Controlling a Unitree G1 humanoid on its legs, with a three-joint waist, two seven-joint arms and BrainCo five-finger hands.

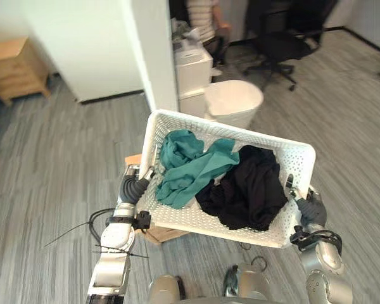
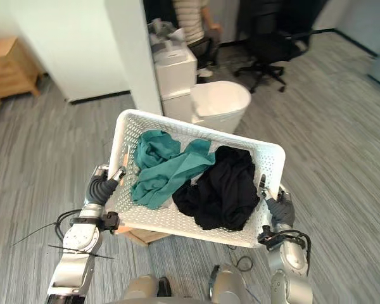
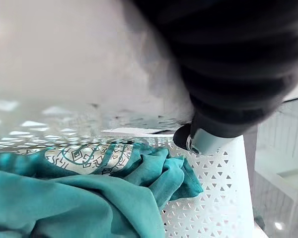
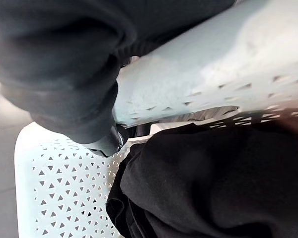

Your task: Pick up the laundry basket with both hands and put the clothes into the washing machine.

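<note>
The white laundry basket (image 1: 196, 218), with a teal garment (image 1: 190, 168) nearer the left hand (image 1: 139, 182) and a black garment (image 1: 247, 187) nearer the right hand (image 1: 302, 201), hangs above the floor (image 1: 63, 158) between both hands, each curled tight over a side rim.

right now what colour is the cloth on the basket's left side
Teal cloth in the basket, best in the left eye view.

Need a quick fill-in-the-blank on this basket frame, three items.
1. The left hand and right hand hold up a white laundry ___.
2. The basket holds a teal garment and a ___ one.
3. The teal garment lies nearer the ___ hand.
Missing: basket; black; left.
</note>
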